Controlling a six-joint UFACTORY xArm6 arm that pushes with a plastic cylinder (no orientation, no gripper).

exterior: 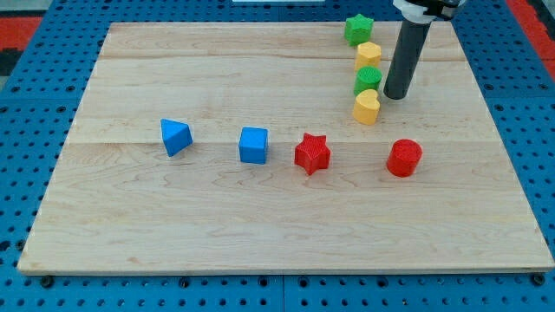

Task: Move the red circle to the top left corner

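Rod top cut off at the far edge.
My tip sits right of the yellow heart, far behind the red circle; no claw shows.

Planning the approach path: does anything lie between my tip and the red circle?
No. In the camera view, only bare board separates my tip from the red circle below it; the yellow heart sits left of my tip.

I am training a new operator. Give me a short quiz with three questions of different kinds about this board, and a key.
1. True or false: my tip touches the red circle.
2. Which block lies nearest my tip? A) blue cube B) yellow heart C) red star
3. Fill in: the block nearest the view's left is the blue ____.

Key: 1 false; 2 B; 3 triangle.
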